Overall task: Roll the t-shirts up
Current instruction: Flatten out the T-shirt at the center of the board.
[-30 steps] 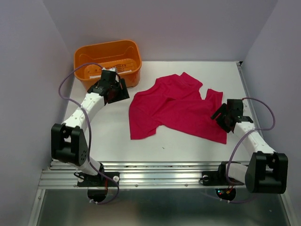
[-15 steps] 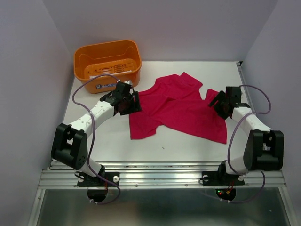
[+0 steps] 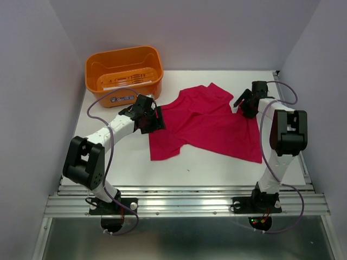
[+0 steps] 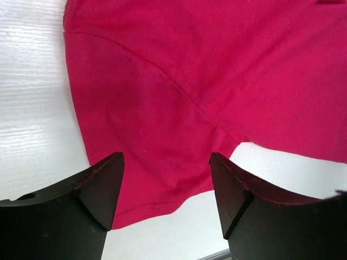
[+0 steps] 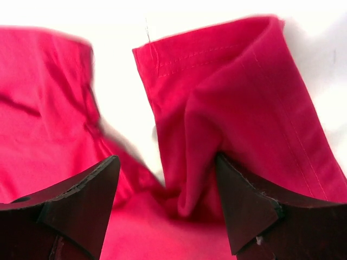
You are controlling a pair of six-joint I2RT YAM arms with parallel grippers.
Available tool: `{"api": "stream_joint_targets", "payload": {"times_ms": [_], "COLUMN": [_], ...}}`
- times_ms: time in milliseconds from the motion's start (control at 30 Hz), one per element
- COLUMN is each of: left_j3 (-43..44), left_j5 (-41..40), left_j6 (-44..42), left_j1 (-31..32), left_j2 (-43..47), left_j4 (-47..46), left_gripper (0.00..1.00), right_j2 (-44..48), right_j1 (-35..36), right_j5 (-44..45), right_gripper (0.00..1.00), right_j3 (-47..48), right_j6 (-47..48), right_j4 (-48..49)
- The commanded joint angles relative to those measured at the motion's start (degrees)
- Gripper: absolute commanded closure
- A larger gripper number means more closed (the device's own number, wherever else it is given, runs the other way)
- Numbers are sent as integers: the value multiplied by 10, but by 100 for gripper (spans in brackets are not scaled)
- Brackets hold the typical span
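Here shows crimson t-shirt (image 3: 206,124) lying rumpled on white surface (image 3: 124,157), right of orange basket (image 3: 103,73); left pincer (image 4: 165,158) wide open, empty, over its basket-side edge; right pincer (image 5: 166,158) equally wide, gripping nothing, above a folded sleeve.

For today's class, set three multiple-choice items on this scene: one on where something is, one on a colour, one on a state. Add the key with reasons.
1. Where is the basket?
A) far left corner of the table
B) near right corner
C) middle of the near edge

2. What colour is the t-shirt?
A) orange
B) crimson pink
C) white

3. How do the left gripper and right gripper stand?
A) both open
B) both shut
C) only the left open

Key:
1 A, it sits at the back left in the top view.
2 B, the cloth is crimson pink in every view.
3 A, each wrist view shows fingers spread with a gap.
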State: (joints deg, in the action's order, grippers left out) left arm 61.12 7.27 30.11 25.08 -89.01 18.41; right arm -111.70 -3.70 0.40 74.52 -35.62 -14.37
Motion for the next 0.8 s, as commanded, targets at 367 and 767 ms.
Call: {"api": "stream_joint_targets", "payload": {"times_ms": [367, 767], "left_j3": [91, 58], "left_j5": [13, -29], "left_j6": [-1, 28], "left_j1": [3, 37], "left_j2": [-62, -8], "left_j4": [2, 48], "left_gripper": [25, 23], "right_j2": [-166, -95], "right_j1": [-44, -44], "right_j5": [106, 5], "right_gripper": [24, 18], "right_j3": [191, 216], "right_j6": [-45, -11], "right_j4": [-49, -51]}}
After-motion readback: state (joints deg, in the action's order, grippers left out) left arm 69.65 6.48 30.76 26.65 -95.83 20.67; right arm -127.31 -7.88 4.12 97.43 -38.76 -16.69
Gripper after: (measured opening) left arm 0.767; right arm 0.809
